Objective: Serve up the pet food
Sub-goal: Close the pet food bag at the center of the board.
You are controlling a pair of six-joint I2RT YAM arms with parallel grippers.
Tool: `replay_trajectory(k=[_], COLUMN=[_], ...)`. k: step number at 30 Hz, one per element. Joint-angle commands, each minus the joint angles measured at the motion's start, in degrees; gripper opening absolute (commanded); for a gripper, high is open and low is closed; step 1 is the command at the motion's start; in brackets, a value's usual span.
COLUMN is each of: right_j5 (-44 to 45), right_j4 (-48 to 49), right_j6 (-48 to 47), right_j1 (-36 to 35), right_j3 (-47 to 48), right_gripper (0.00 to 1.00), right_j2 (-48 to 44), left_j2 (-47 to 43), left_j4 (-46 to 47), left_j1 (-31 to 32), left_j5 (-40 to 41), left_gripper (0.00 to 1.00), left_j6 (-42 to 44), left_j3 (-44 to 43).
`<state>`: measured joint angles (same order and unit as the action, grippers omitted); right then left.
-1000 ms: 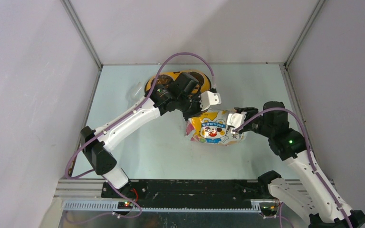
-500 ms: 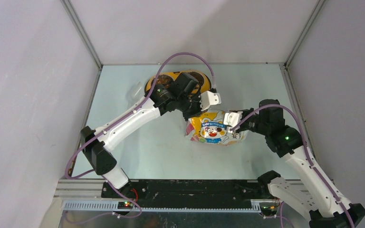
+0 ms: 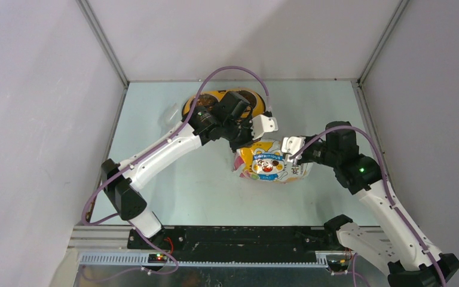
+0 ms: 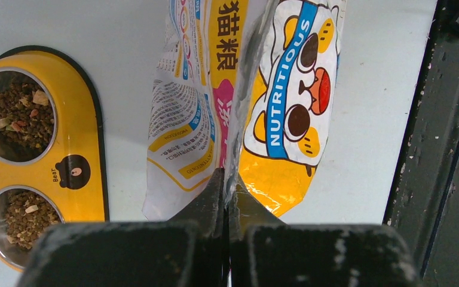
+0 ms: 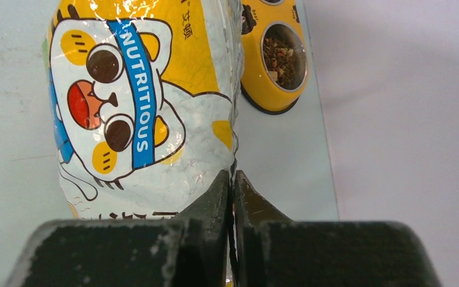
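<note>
While both arms reach toward the middle of the table (image 3: 203, 185), they meet at the yellow-white foil bag (image 3: 269, 161), which sits there with its cartoon cat face turned up to the overhead camera. The left gripper (image 4: 226, 179) is clenched on the bag: in its wrist view the two dark fingers are pressed together and a thin fold of the foil goes in between them, at the line where the printed back panel meets the front with the word NUTRITIOUS. The right gripper (image 5: 232, 179) is also pinched closed on the bag, its fingertips meeting on the crinkled side edge just under the cat drawing. From above, the left gripper holds the far side of the bag and the right gripper holds the right side. The yellow double bowl (image 4: 77, 173) stands on the table just behind the bag, near the far wall, partly hidden under the left arm in the overhead view. Brown kibble (image 4: 24, 116) with a few lighter pieces lies in both steel cups of this bowl. The bowl and the bag are close, but I cannot tell if they touch.
</note>
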<state>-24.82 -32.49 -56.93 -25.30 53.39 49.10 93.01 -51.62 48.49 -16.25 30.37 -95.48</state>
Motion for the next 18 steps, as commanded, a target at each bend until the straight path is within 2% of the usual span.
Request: replay_trajectory(k=[1,2,5,12,15,18], right_j5=[-5.3,-6.0,-6.2,-6.1,-4.8,-3.4], right_j4=[2.4,2.8,3.3,3.4,2.7,3.4], right_j6=[2.7,3.2,4.2,4.7,3.5,2.7], right_j1=[-0.1,-0.1,-0.2,-0.5,-0.5,-0.4], right_j3=[4.6,4.7,4.7,4.7,4.2,2.8], right_gripper=[0.13,0.17,0.21,0.24,0.36,0.38], right_j2=[-0.3,-0.2,0.3,0.9,0.4,-0.3], left_j2=[-0.6,-0.6,-0.5,-0.5,-0.5,-0.5], left_j4=[1.8,1.8,1.8,1.7,1.7,1.8], left_j1=[-0.2,-0.2,-0.1,0.1,0.1,0.1], left_j5=[2.2,2.3,2.4,2.6,2.7,2.7], left_gripper=[0.0,0.0,0.0,0.0,0.0,0.0], left_j6=[-0.2,-0.2,-0.2,-0.2,-0.2,-0.2], left_j3=[-3.4,-3.4,-3.4,-3.5,-3.4,-3.3])
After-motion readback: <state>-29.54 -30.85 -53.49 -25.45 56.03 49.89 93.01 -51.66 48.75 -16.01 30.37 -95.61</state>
